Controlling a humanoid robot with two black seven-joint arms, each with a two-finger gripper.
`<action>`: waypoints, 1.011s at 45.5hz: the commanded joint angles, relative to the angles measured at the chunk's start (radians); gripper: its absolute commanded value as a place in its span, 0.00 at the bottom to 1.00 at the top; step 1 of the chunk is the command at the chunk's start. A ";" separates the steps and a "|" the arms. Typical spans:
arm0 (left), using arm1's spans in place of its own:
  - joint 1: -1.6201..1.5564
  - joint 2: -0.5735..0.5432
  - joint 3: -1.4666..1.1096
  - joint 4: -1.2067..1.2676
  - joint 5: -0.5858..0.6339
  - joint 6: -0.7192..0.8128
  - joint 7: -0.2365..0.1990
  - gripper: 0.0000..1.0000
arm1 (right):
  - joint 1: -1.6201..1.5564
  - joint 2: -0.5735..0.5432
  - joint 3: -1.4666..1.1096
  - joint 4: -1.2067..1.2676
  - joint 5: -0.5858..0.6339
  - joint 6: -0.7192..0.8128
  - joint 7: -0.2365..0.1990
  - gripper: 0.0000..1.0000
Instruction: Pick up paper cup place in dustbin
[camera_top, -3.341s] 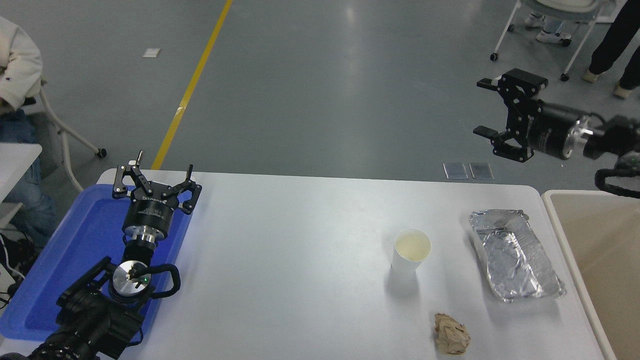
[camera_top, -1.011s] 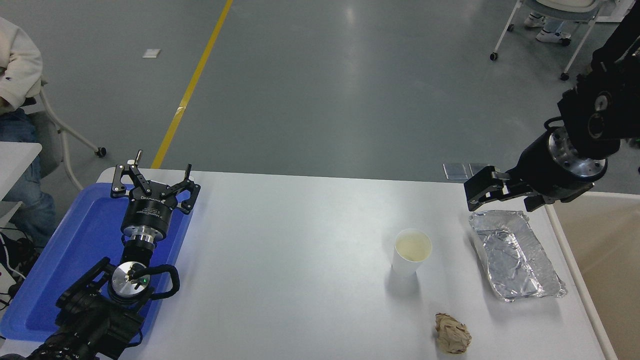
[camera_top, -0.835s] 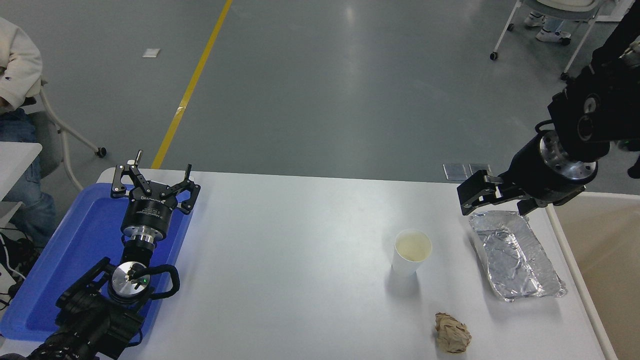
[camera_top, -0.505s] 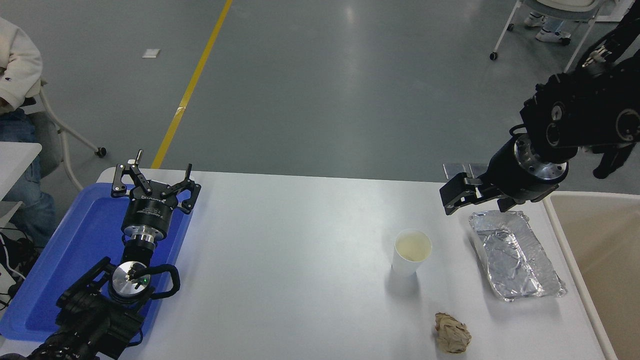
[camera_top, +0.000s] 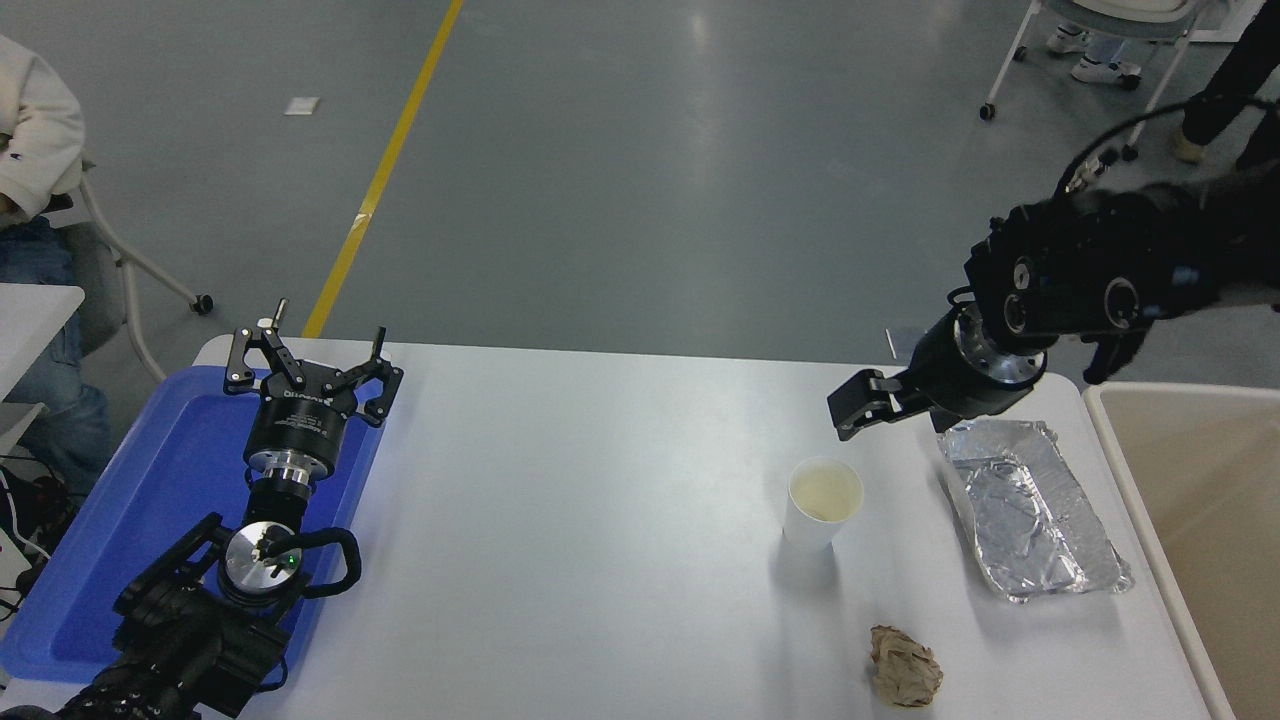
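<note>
The right end effector (camera_top: 858, 410) hovers just beyond the upright paper cup (camera_top: 823, 503) on the tabletop (camera_top: 600, 520), holding nothing; it is fully open.

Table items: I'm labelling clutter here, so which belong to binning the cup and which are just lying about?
Part of the job:
paper cup, upright
dustbin, at the table's right edge
right gripper, near the cup

Just lying about:
foil tray
crumpled brown paper ball
blue tray, under the parked left gripper
</note>
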 joint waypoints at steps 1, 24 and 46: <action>-0.001 -0.001 0.001 0.000 -0.001 0.002 0.000 1.00 | -0.160 0.023 0.046 -0.128 -0.019 -0.032 0.000 1.00; -0.001 -0.001 0.001 0.000 -0.001 0.000 0.000 1.00 | -0.391 0.032 0.121 -0.294 -0.145 -0.067 0.000 1.00; -0.001 0.000 0.001 0.000 -0.001 0.000 0.000 1.00 | -0.431 0.044 0.129 -0.328 -0.148 -0.106 -0.002 0.69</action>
